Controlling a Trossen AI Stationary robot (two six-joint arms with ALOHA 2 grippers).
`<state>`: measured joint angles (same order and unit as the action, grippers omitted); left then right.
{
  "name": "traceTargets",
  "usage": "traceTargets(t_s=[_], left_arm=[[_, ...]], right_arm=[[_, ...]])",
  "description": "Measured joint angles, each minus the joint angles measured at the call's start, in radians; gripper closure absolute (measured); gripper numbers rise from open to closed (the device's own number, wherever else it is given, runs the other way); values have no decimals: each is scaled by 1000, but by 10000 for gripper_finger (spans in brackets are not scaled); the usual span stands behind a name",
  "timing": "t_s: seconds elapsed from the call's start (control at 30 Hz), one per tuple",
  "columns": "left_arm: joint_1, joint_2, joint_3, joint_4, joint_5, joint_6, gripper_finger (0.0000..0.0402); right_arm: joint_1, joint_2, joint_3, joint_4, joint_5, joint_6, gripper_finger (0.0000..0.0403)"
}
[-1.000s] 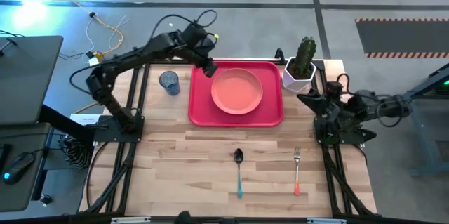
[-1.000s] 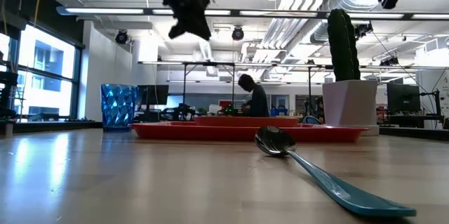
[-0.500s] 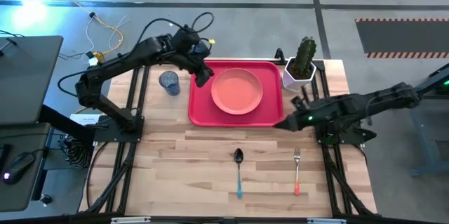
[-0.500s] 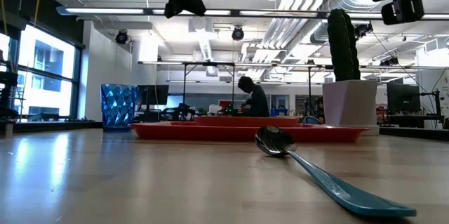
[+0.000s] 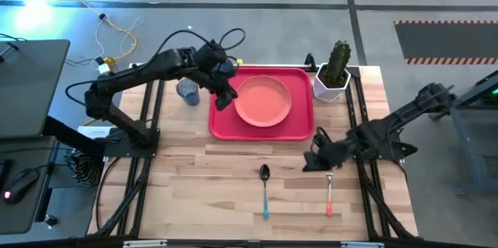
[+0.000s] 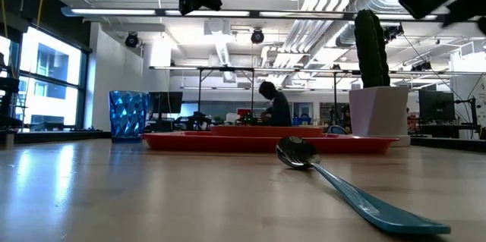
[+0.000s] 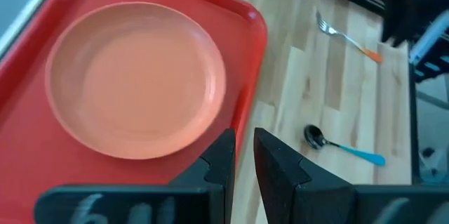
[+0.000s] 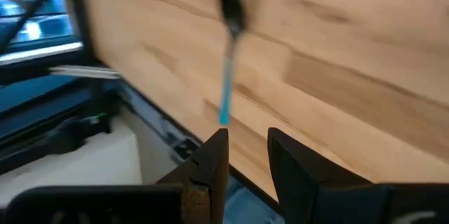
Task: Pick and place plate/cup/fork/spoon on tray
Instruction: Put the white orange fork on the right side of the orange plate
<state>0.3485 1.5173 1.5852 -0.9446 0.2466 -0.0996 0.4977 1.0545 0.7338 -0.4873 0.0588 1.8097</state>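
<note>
The salmon-pink plate lies flat in the red tray at the far middle of the table. The blue cup stands on the table left of the tray. The teal-handled spoon and the orange-handled fork lie on the wood near the front. My left gripper hangs slightly open and empty above the tray's left edge, beside the plate. My right gripper hovers well above the table near the fork's tines, its fingers a small gap apart and empty; its wrist view shows the spoon.
A white pot with a cactus stands on the table right of the tray's far corner. Bare wood lies between the tray and the cutlery. A person sits far off in the room behind the table.
My right arm has swung from the table's right edge toward the left and the near edge, and its gripper now hangs by the fork's tines. My left gripper has drifted from the tray's far left corner along its left edge toward the near side.
</note>
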Motion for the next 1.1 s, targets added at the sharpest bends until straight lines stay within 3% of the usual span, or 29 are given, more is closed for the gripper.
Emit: traceTargets(t_s=[0.37,0.5,0.63,1.1], left_arm=[[-71,0,0,-2,-42,-1,357],[-82,0,0,-2,-47,-1,358],[-88,0,0,-2,-48,-2,358],[-88,0,0,-2,-49,-3,358]], right_arm=[[186,72,0,-153,-12,355,311],[233,100,0,-221,-65,439,311],[262,133,0,-263,-109,470,311],[271,315,0,-290,-111,470,311]])
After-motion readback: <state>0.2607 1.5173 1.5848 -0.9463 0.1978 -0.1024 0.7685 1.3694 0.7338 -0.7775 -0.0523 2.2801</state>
